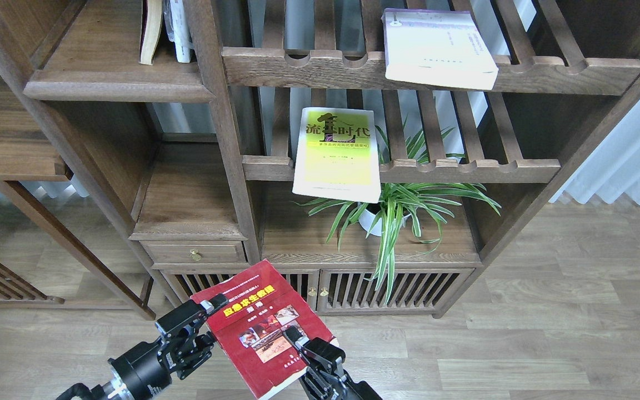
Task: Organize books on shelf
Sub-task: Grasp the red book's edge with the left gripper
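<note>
A dark red book (261, 328) with small photos hangs low in front of the cabinet. My right gripper (298, 340) is shut on its lower right part. My left gripper (209, 321) is open and straddles the book's left edge. A yellow-green book (338, 153) with black characters lies on the lower slatted rack and overhangs the front rail. On the upper slatted rack rests a white book (436, 47), also overhanging. The solid shelf (103, 61) with the moulded front edge is at the upper left, with two books standing at its back.
A potted spider plant (392, 214) stands on the cabinet top under the lower rack, its leaves spreading beneath the yellow-green book. A second solid board (186, 194) sits above a small drawer (195, 253). An upright post (225, 128) separates the solid shelves from the racks.
</note>
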{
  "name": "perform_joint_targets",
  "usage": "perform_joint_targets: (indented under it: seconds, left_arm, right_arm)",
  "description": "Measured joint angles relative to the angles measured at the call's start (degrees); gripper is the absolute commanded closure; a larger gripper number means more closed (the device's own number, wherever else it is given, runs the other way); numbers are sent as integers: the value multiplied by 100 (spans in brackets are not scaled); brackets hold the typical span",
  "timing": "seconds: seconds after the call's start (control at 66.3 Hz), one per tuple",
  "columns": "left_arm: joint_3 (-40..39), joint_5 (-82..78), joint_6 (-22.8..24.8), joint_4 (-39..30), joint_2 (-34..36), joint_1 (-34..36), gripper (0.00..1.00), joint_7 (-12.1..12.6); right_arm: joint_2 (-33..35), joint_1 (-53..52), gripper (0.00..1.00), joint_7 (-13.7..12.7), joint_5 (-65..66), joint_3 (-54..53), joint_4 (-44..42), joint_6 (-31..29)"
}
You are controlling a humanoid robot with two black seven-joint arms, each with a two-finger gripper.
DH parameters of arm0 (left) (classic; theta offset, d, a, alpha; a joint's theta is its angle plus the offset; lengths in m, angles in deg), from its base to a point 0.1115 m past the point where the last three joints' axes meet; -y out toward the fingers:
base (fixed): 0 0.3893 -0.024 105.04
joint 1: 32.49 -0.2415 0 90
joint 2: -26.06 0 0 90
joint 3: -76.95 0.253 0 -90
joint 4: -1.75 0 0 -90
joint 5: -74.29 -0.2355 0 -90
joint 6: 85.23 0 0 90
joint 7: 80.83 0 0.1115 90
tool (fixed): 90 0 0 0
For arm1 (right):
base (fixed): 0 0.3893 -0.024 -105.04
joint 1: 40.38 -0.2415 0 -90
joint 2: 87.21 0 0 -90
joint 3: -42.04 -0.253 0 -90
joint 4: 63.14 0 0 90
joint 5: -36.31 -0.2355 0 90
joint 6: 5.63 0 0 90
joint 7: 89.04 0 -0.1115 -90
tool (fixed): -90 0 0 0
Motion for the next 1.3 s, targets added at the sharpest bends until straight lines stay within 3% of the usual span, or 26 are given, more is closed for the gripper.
perform_joint_targets:
  seconds: [0.09, 0.166, 0.317, 0.497, 0.784, 0.844, 0.904, 0.92, 0.965, 1.085, 1.191, 1.296]
  left_arm:
    - [161, 0, 0, 20, -6, 107, 35, 5]
    - [282, 6, 0, 22, -8, 134, 47, 7]
    - [441, 112, 0, 23, -20, 103, 89, 5]
    - [514, 211, 0, 23, -135, 85, 96, 6]
    - [522, 230, 0, 23, -336, 82, 99, -19]
    - [523, 229, 0, 23, -335, 83, 99, -26]
    - [533, 222, 0, 22, -324, 84, 99, -49]
    - [537, 218, 0, 20, -317, 85, 100, -58]
    - [539, 202, 0, 13, -303, 88, 99, -89]
    - [532, 173, 0, -17, -272, 96, 99, -159]
    - [428, 88, 0, 66, -227, 86, 99, -222]
    - [242, -146, 0, 299, -223, 88, 99, -477]
  right_arm:
    - [2, 9, 94, 1, 13, 28, 1, 0]
    - [2, 8, 94, 1, 18, 38, 3, 0]
    - [2, 8, 94, 2, 23, 49, 5, 0]
    - [2, 7, 94, 4, 22, 50, 10, 0]
    - [2, 15, 90, 12, 14, 50, 15, -5]
    - [2, 15, 76, 12, 13, 50, 15, -2]
    - [2, 0, 49, 12, 13, 49, 15, 0]
    - [2, -13, 35, 11, 14, 48, 15, 1]
    - [2, -52, 22, 6, 15, 45, 15, 3]
    - [2, -247, 2, -23, 25, 15, 6, 6]
    - [96, -388, 1, 3, 18, -84, -89, 5]
    - [169, -448, 1, 25, -7, -266, -159, 2]
